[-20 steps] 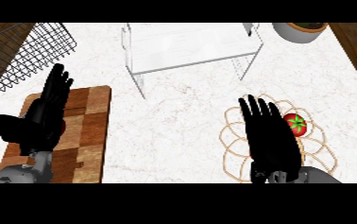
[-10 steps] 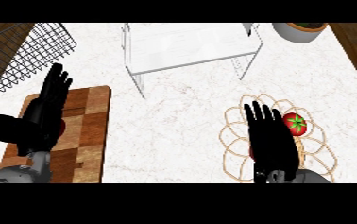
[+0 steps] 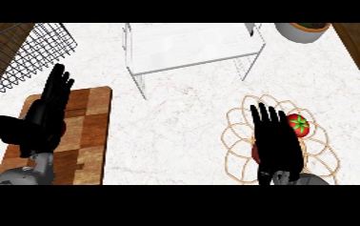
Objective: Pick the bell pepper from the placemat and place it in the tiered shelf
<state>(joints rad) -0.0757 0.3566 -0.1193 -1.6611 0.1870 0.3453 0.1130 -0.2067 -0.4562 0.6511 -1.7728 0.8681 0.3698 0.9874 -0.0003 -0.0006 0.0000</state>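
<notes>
A red tomato [image 3: 299,124] with a green stem lies on a woven wire-like placemat [image 3: 241,120] at the lower right. My right hand [image 3: 274,141] is over the placemat just left of the tomato, fingers straight and pointing away, open and holding nothing. A white tiered shelf [image 3: 193,48] stands at the top centre. My left hand [image 3: 45,115] rests open at the left, above a wooden board.
A wooden cutting board [image 3: 84,129] lies at the lower left. A black wire basket [image 3: 35,53] sits at the upper left. A grey bowl [image 3: 302,31] is at the top right corner. Bare marble counter [image 3: 183,125] spreads between board and placemat.
My right hand has drawn back toward the lower edge, staying beside the tomato. The left hand has barely shifted.
</notes>
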